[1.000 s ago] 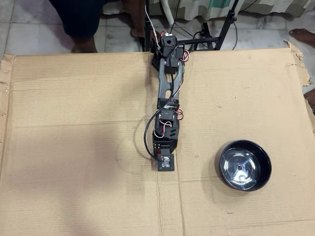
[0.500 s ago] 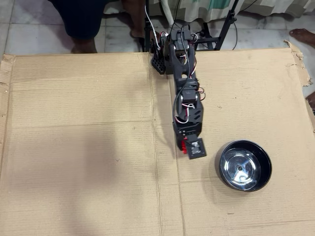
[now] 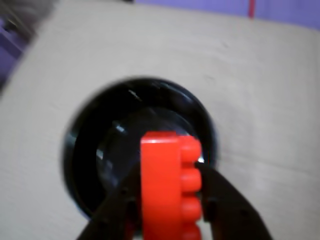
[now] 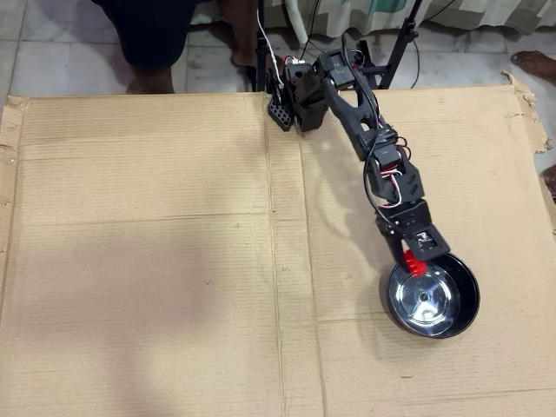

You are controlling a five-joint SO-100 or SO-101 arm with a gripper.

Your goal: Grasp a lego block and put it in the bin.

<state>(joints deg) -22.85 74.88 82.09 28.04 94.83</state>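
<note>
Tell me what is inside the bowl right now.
Nothing lies inside the bin: the overhead view shows bare shiny metal. The lego block is clamped in the gripper over its rim. In the wrist view, the brick covers part of the interior.

My wrist view is soft all over; the bin (image 3: 140,150) has a smeared rim, and the lego block (image 3: 167,185) is so saturated that its studs glow without detail. The upper left corner dissolves into grey blur. My overhead view is sharp and evenly lit by daylight. The arm (image 4: 365,130) throws a soft shadow to its left across the cardboard (image 4: 156,261), and 1 broad dim band crosses the sheet's left side. The bin's metal inside (image 4: 426,300) gives bright glare.
</note>
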